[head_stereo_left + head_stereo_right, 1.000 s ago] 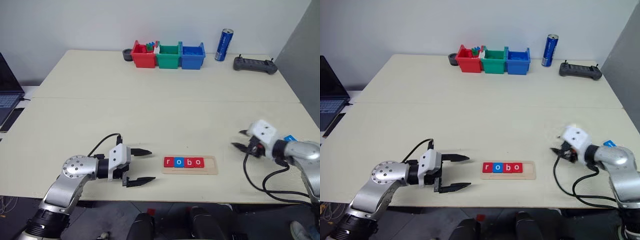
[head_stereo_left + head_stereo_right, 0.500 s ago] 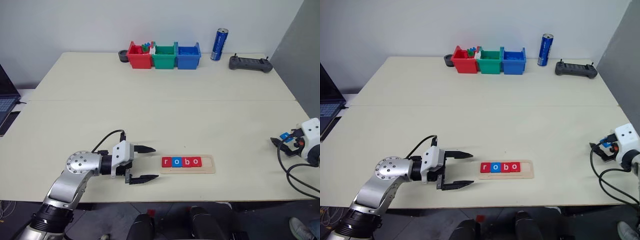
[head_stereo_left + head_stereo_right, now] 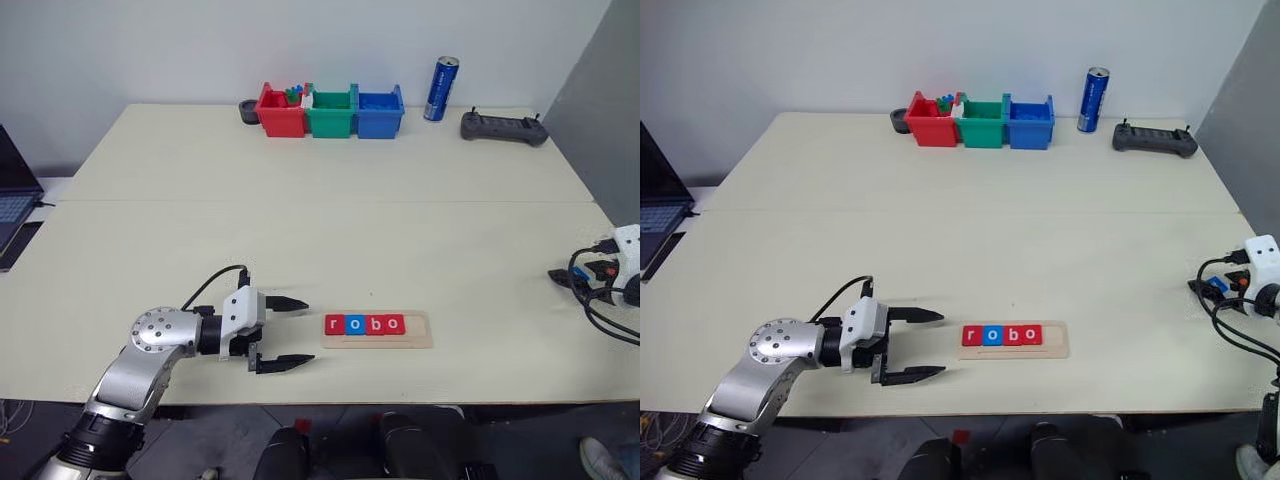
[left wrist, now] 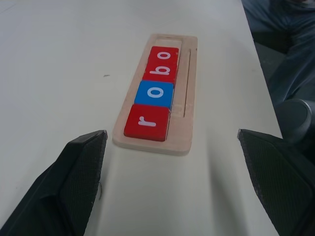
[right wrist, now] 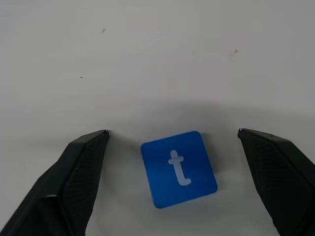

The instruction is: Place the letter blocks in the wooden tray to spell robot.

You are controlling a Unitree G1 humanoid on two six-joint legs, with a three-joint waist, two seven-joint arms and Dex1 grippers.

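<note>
My right hand (image 5: 172, 135) hangs wide over the blue t block (image 5: 178, 168) on the bench (image 5: 157, 59), at three o'clock from the tray (image 3: 378, 329).

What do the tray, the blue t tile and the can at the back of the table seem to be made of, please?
The wooden tray: pale unpainted wood, matte, with faint grain and a routed groove. The blue t tile: smooth, evenly coloured with rounded corners and a slight sheen, so plastic or painted wood; the look leaves it open. The can: likely metal, with a glossy blue body and silvery top rim.
</note>
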